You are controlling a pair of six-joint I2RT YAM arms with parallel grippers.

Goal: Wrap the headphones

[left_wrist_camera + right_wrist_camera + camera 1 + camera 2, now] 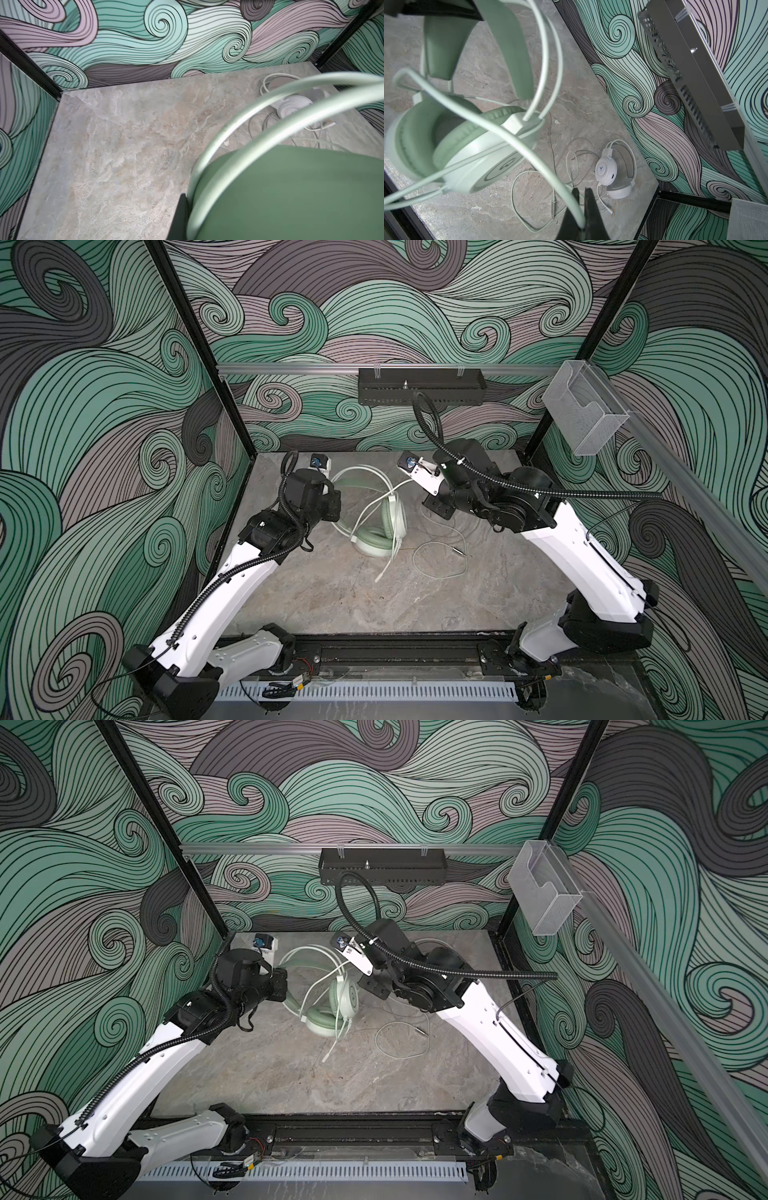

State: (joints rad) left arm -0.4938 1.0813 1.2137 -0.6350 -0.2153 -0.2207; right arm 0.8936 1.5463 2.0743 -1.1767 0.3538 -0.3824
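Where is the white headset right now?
The white over-ear headset with a blue arrow mark sits on the grey stone-look table by the back wall, towards the right corner, mostly hidden behind the right arm.

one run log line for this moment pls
left hand: shut on pale mint green over-ear headset | right hand: shut on its thin mint cable | white over-ear headset: lying apart

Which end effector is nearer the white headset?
Right. The right end effector, shut on mint cable, hangs close to white headset; left end effector, on mint headband, is farther off.
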